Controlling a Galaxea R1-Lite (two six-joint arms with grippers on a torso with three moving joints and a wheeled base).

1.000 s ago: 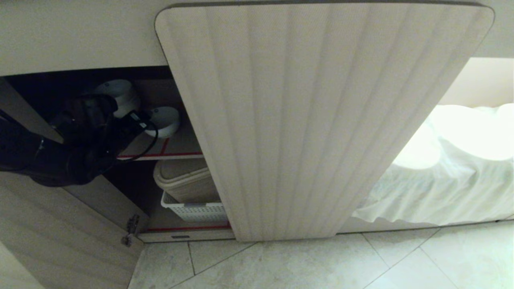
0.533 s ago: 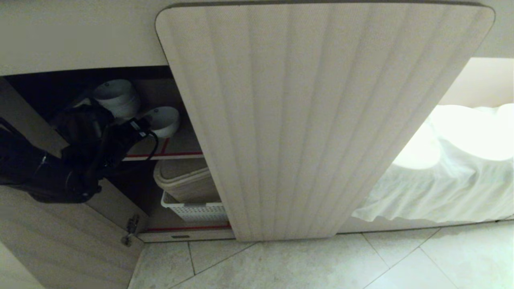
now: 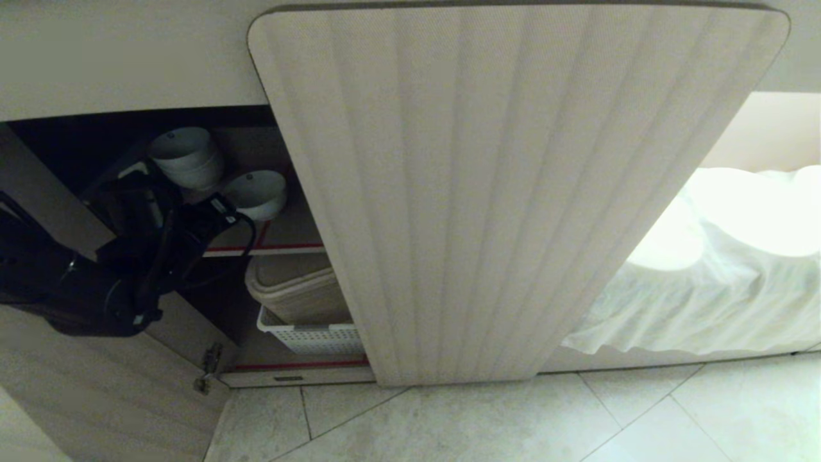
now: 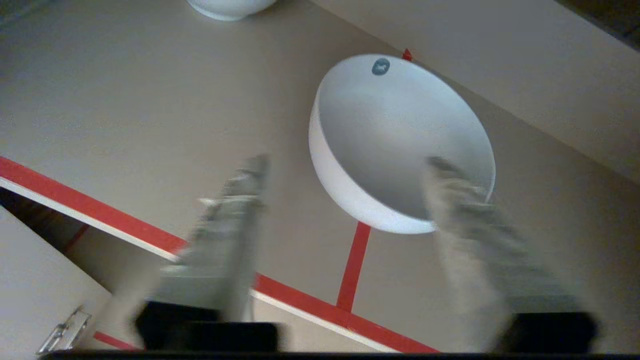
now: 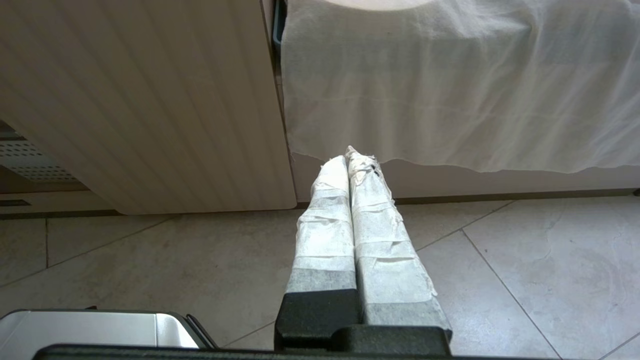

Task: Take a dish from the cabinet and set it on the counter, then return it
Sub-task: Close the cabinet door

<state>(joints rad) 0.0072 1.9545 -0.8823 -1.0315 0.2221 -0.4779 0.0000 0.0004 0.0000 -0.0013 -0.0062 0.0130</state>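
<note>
Inside the open cabinet (image 3: pixel 256 160), on its upper red-edged shelf (image 4: pixel 125 125), the dish (image 4: pixel 400 145) sat upright near the front edge. The robot's left hand (image 4: pixel 345 200) was at that shelf with fingers (image 4: pixel 235 210) spread apart, one tip overlapping the dish's rim and the other beside its outer wall, nothing gripped. Whether this was the fetching or the finished return, I could not tell. Behind the dish stood stacked bowls (image 3: pixel 186 154). The right hand (image 5: pixel 352 165) hung closed, empty, above the floor (image 5: pixel 150 260).
</note>
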